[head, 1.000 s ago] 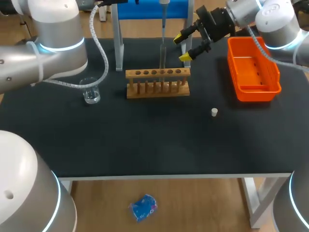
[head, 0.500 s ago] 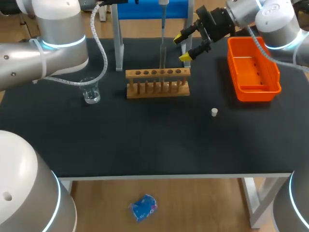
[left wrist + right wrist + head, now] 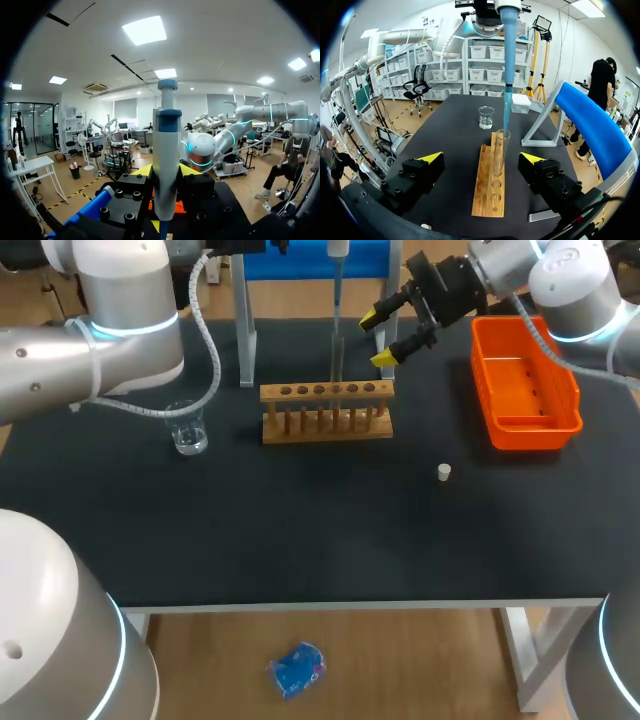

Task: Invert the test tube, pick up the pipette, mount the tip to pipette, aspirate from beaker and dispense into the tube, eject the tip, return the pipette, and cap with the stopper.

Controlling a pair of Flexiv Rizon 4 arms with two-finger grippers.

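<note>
My left arm (image 3: 110,330) had swung its elbow slightly up and back since the earlier frames, while its gripper (image 3: 165,172) kept pinching the pipette (image 3: 509,50), whose tip sat at the mouth of the test tube (image 3: 499,152) standing in the rack (image 3: 326,410) at 12 o'clock on the counter (image 3: 300,530). I judged this the dispensing step; the next move called for a straight lift clear of the tube, then ejecting the tip, perhaps into the orange bin (image 3: 560,390) at 2 o'clock. My right gripper (image 3: 378,338) hung spread at the rack's 1 o'clock, close to that path, while the beaker (image 3: 188,430) at 10 o'clock and the stopper (image 3: 444,472) at 3 o'clock lay well apart.
</note>
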